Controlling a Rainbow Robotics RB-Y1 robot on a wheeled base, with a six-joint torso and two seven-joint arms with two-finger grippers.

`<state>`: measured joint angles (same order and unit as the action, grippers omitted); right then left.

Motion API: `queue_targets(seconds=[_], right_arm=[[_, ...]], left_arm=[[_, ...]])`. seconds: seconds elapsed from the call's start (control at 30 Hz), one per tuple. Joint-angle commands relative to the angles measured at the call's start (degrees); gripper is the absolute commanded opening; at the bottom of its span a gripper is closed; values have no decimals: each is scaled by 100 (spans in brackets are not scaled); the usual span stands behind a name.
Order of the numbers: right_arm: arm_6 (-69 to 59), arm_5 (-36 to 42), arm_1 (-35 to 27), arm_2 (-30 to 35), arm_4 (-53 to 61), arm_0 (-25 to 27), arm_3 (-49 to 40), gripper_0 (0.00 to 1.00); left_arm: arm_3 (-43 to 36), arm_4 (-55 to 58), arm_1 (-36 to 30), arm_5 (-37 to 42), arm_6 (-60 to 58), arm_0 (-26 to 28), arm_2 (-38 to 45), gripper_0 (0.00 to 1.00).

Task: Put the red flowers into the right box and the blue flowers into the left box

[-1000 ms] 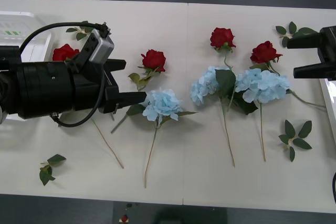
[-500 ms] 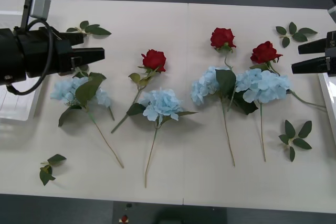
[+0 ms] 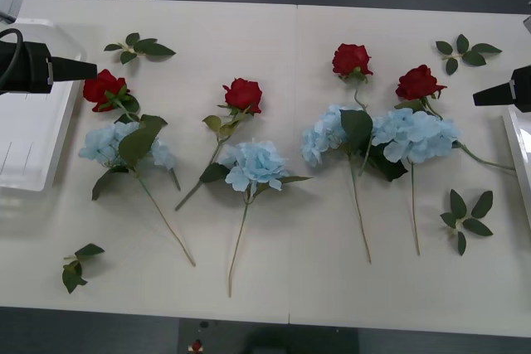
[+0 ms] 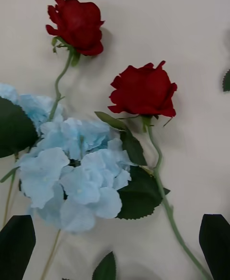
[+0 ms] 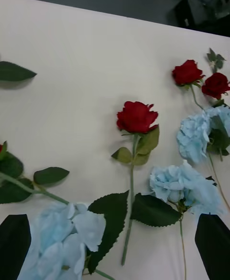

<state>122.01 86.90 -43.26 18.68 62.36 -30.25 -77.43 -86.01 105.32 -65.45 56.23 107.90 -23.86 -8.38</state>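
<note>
Nothing sorted: roses (image 3: 243,94) and blue flowers (image 3: 255,163) lie mid-table, left box (image 3: 29,134) and right box (image 3: 516,155) bare at its side edges; both left gripper (image 5: 115,246) and right gripper (image 4: 117,244) hang open, empty.

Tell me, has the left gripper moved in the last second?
Yes. The left gripper has pulled back leftward, off the flowers, toward the left box.

Left arm at the far left edge of the front view, roughly level, left gripper (image 3: 83,70) pointing inward toward centre. Its fingers (image 5: 14,244) sit spread at both corners of the left wrist view, nothing between them. Right gripper (image 3: 489,97) at the far right edge, pointing inward, fingers (image 4: 215,241) likewise apart and empty.
</note>
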Motion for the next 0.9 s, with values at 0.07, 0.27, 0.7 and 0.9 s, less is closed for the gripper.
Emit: queue_targets(seconds=[0.07, 0.27, 0.7, 0.9], right_arm=[[-186, -595, -156, -444, -189, -385, 545, 100], [-19, -1043, -95, -866, -497, -868, 1196, 100], [192, -2151, 362, -945, -1306, -1053, 1767, 100], [297, -2564, 617, -945, -1648, -1158, 2057, 100]], left_arm=[[401, -609, 208, 221, -1192, -329, 56, 100], [797, -1154, 516, 292, -2115, -593, -147, 100], [2256, -1980, 1078, 46, -3600, -1613, -876, 100], [2686, -2147, 1377, -77, -3671, -1780, -885, 100]])
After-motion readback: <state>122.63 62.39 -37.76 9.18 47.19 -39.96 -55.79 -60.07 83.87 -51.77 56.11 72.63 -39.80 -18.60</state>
